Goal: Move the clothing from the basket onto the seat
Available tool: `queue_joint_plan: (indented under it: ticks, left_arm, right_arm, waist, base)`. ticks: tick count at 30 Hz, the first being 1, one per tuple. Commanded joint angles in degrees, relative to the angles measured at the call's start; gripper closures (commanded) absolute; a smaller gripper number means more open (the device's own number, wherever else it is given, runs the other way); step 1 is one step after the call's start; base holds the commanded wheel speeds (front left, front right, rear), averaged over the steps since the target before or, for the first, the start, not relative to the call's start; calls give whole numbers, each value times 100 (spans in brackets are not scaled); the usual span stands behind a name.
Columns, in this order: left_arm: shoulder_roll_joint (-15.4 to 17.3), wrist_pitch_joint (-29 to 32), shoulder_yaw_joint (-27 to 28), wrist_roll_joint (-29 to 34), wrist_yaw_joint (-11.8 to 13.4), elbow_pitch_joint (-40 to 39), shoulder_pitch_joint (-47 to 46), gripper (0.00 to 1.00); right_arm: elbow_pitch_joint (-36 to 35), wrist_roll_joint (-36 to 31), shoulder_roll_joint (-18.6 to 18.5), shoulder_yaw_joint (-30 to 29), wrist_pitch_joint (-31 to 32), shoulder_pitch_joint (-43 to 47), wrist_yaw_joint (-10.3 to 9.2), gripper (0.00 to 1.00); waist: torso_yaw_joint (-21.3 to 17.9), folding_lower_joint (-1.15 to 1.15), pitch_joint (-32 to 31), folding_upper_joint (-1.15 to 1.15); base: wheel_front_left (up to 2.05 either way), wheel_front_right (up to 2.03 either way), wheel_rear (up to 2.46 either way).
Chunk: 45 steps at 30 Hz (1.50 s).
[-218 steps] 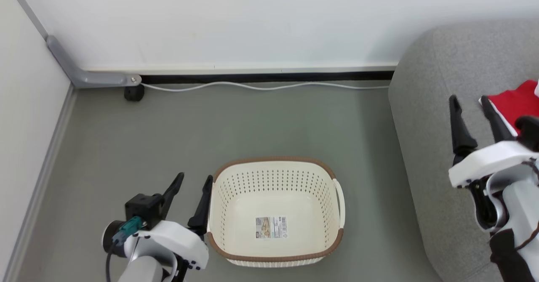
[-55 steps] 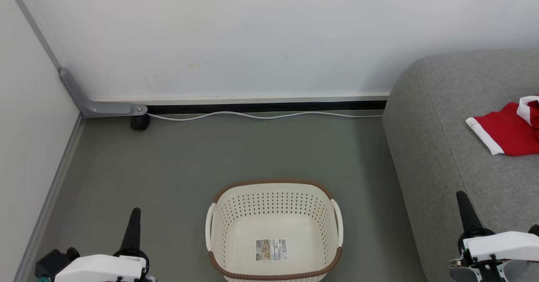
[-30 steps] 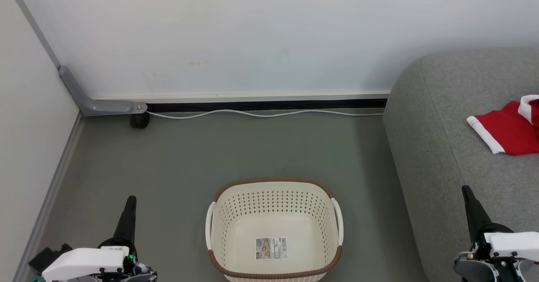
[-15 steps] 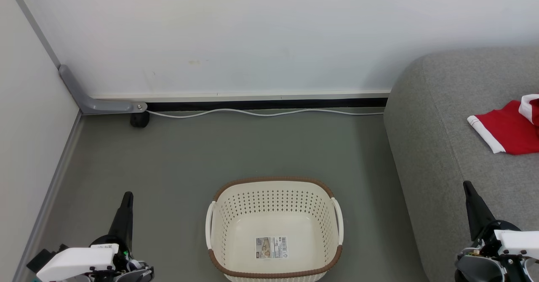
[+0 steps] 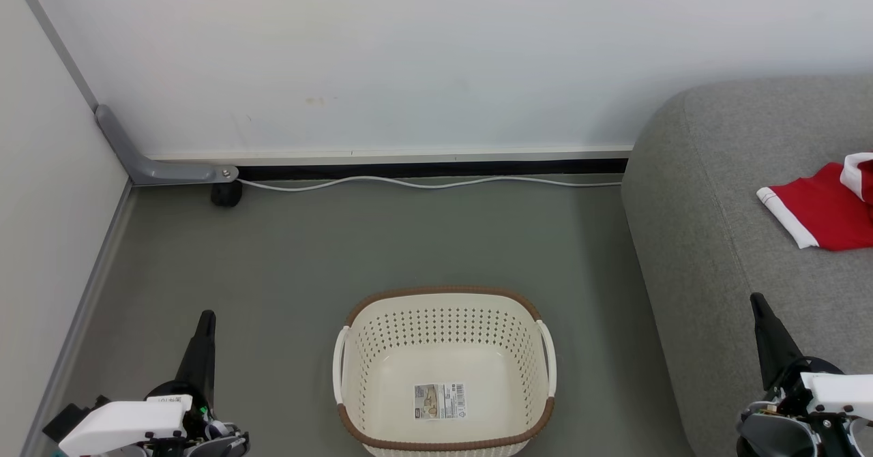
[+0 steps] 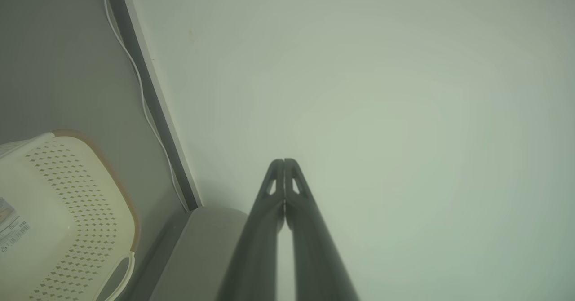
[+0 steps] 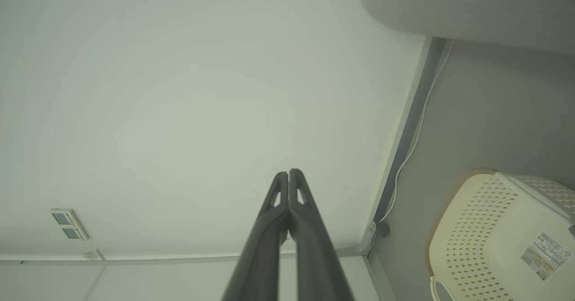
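The cream basket [image 5: 445,307] with a brown rim sits on the floor at bottom centre; only a paper label lies inside it. It also appears in the left wrist view [image 6: 67,211] and the right wrist view [image 7: 494,229]. Red clothing [image 5: 822,208] with white trim lies on the grey seat [image 5: 723,239] at the right edge. My left gripper [image 5: 204,324] is shut, low at the left of the basket, fingers pressed together [image 6: 284,164]. At the lower right, over the seat's front, my right gripper [image 5: 757,305] is shut too, holding nothing [image 7: 288,174].
A white wall runs behind, with a black skirting strip and a white cable [image 5: 423,183] along its foot. A grey metal bracket [image 5: 160,170] and a small black wheel [image 5: 225,194] sit in the left corner. Grey floor [image 5: 382,239] lies between wall and basket.
Over the last second both grippers held still. The basket and clothing have not moved.
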Motion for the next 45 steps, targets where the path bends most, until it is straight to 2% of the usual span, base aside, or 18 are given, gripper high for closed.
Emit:
queue_joint_plan:
  ticks: [1, 45]
  left_arm:
    - [103, 36, 187, -25, -48, -169, -333, 100]
    - [103, 36, 186, -25, -48, -170, -333, 100]
  right_arm:
    - [-185, 62, -56, 96, 46, -91, 26, 100]
    - [-185, 63, -56, 97, 45, -91, 26, 100]
  waist:
    - [0, 0, 0, 0]
    - [0, 0, 0, 0]
  base:
    - [0, 0, 0]
    - [0, 0, 0]
